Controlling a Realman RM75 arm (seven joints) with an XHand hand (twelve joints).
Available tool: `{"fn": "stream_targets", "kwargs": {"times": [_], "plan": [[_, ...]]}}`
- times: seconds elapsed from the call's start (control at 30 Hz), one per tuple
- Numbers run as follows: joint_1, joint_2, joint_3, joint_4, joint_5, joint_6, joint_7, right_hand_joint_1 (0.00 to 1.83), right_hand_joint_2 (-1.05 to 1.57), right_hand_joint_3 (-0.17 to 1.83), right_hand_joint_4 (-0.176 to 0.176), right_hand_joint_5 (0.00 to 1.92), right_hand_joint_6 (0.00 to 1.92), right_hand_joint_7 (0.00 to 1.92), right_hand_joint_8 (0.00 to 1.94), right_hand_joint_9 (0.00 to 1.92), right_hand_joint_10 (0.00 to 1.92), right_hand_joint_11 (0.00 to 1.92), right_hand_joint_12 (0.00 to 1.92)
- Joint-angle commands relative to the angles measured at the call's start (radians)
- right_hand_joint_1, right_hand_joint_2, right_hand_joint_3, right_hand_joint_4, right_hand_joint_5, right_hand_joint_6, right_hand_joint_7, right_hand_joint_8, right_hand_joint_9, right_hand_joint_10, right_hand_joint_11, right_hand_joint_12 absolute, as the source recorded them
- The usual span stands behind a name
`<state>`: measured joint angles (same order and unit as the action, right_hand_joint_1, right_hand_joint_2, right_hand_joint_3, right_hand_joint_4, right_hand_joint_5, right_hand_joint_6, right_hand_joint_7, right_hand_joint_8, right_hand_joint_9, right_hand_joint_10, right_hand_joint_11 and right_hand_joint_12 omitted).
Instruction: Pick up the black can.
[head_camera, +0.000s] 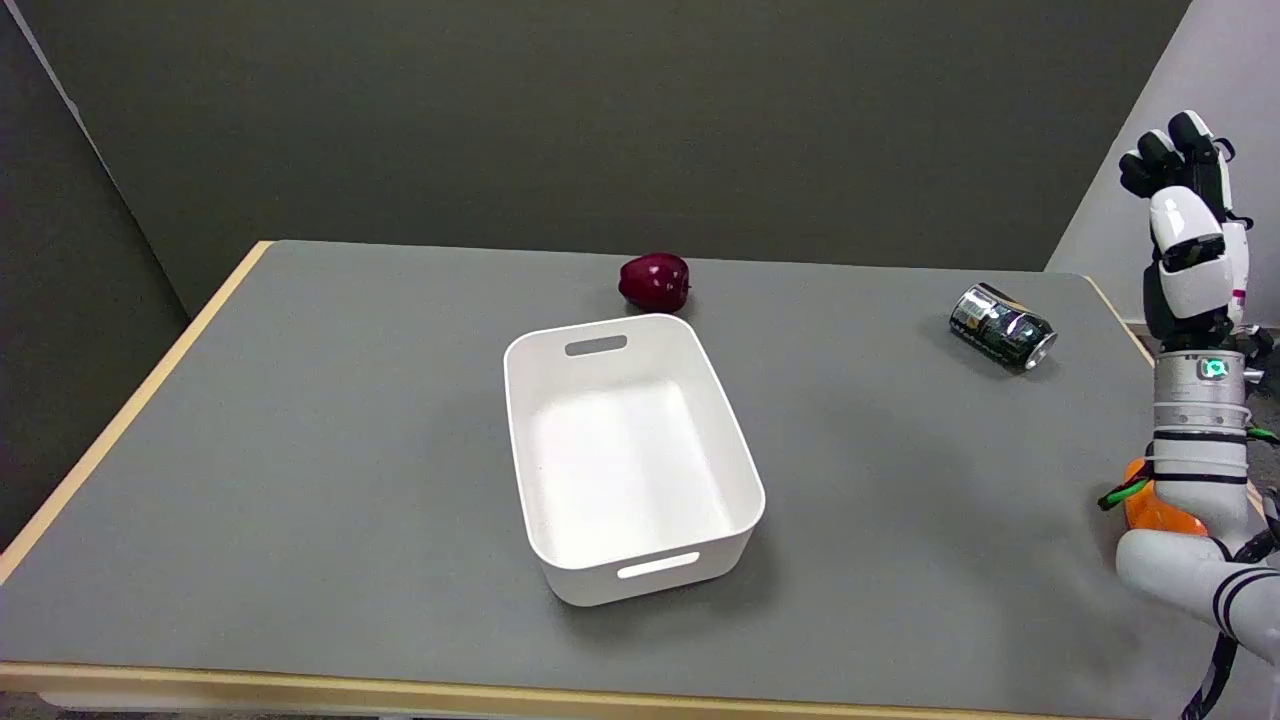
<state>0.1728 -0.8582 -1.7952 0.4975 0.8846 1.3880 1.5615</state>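
Observation:
The black can (1002, 326) lies on its side on the grey table (300, 450), far right, its silver end toward the lower right. My right hand (1187, 235) is raised upright in the air at the right edge of the view, to the right of the can and apart from it. Its fingers point up and hold nothing.
A white empty bin (628, 560) with handle slots stands mid-table. A dark red apple (655, 281) sits just behind it. An orange object (1150, 508) is partly hidden behind my right forearm near the table's right edge.

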Motion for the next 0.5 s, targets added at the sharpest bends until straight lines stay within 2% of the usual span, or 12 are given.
{"fn": "stream_targets", "kwargs": {"times": [0.03, 0.33, 0.5], "plan": [[-0.046, 0.011, 0.023, 0.066, -0.01, -0.014, 0.024, 0.24, 0.7, 1.0, 0.029, 0.09, 0.35, 0.24, 0.32, 0.19, 0.68, 0.0, 1.05], [-0.012, 0.007, 0.034, 0.075, -0.118, -0.075, -0.019, 0.26, 0.7, 0.99, 0.03, 0.09, 0.35, 0.23, 0.32, 0.2, 0.69, 0.0, 1.05], [-0.026, 0.007, 0.045, 0.137, -0.136, -0.111, -0.203, 0.32, 0.68, 0.99, 0.021, 0.1, 0.36, 0.23, 0.33, 0.19, 0.7, 0.0, 1.04]]}}
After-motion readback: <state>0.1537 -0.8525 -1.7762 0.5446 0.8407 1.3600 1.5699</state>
